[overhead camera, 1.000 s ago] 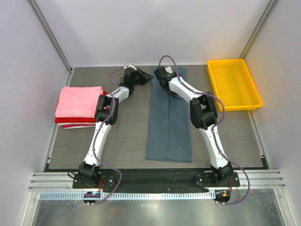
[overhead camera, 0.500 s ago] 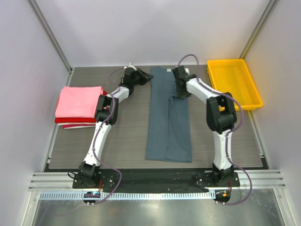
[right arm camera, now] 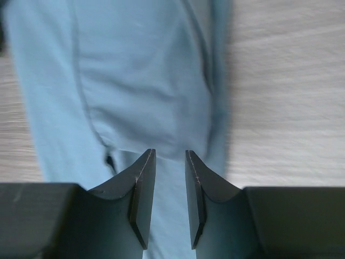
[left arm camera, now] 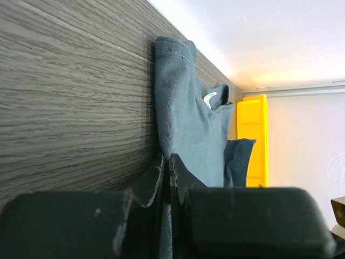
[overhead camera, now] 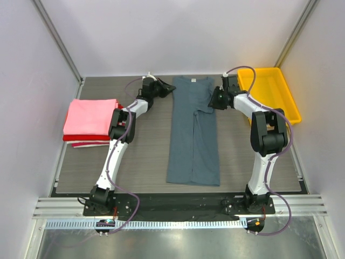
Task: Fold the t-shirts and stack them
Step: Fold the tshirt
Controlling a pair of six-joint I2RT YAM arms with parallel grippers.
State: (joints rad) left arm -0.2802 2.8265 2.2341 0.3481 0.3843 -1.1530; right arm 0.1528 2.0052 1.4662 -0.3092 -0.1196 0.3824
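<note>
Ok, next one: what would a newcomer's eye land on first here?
The long slate blue-grey t-shirt laid down the middle of the table, its far left corner pinched by the left end effector. Then the bright yellow tray at the far right, and the pink-topped stack of folded t-shirts at the left edge.

No readable text, brand, number or sign in any view. Only candidate: small white neck tag [left arm camera: 209, 98] inside collar of blue-grey t-shirt [left arm camera: 188, 124], caught in left wrist view. Print on it too small to make out.
</note>
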